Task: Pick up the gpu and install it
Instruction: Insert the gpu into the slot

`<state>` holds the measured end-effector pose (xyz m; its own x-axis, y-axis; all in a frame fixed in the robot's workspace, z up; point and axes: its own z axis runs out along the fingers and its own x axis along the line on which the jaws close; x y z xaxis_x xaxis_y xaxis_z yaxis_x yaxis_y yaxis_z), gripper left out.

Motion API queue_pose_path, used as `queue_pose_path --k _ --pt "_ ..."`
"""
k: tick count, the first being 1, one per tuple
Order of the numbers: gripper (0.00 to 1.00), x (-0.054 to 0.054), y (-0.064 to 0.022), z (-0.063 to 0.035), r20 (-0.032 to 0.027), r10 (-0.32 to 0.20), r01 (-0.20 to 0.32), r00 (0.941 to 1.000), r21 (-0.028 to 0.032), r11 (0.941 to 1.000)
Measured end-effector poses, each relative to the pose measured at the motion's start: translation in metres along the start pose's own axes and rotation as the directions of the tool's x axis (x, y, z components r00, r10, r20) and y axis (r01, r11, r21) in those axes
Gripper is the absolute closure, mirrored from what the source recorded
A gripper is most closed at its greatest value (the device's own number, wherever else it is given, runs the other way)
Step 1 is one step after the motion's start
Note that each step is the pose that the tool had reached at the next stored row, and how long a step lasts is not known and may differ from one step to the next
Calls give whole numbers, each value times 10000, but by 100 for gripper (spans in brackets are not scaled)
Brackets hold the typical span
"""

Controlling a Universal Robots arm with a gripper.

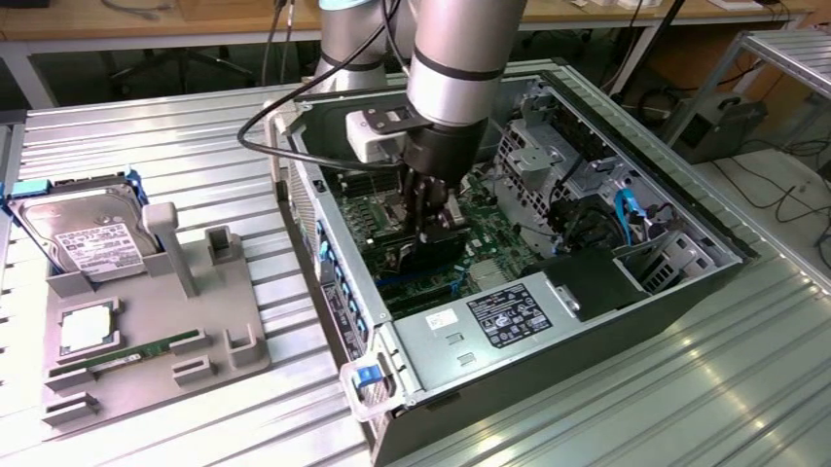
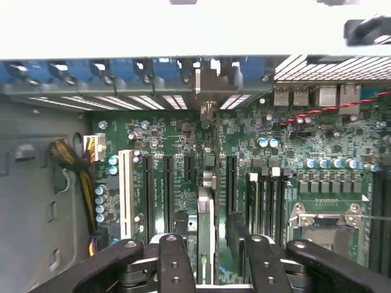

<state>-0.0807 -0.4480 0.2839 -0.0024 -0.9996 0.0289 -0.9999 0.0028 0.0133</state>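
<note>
Ribbed metal table (image 1: 182, 428) bearing open computer case (image 1: 571, 321) and grey fixture tray (image 1: 156, 375).

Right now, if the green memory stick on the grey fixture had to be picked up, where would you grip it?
Probably from straight above, pinching the memory stick across its thin faces near the middle: it stands on edge in the grey fixture's slot, long top edge exposed.

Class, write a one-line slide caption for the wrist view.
Open gripper straddles the gpu, edge-on in its motherboard expansion slot inside the open computer case.

Gripper (image 1: 433, 233) inside open computer case (image 1: 675, 282), open around gpu (image 1: 429, 255); hard drive (image 1: 85, 238) well apart
</note>
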Motion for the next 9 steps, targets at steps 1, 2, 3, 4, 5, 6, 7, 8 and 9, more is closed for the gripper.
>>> queue_pose_path --k 1,2,3,4,5,6,7,8,9 --pt "75 -16 3 -12 -8 2 -2 10000 0 10000" --pt "75 -21 4 -12 -12 1 -1 10000 0 10000" --pt "75 -31 8 -13 -19 2 -2 10000 0 10000" --pt "81 -44 12 -13 -26 2 -2 10000 0 10000" --pt "87 -57 17 -14 -33 3 -3 10000 0 10000" --pt "89 -70 21 -14 -38 2 -2 10000 0 10000" --pt "89 -85 26 -14 -45 2 -2 10000 0 10000" --pt "89 -104 34 -10 -50 2 -2 10000 2 10000" --pt "89 -115 41 -3 -55 2 -2 10000 4 10000"
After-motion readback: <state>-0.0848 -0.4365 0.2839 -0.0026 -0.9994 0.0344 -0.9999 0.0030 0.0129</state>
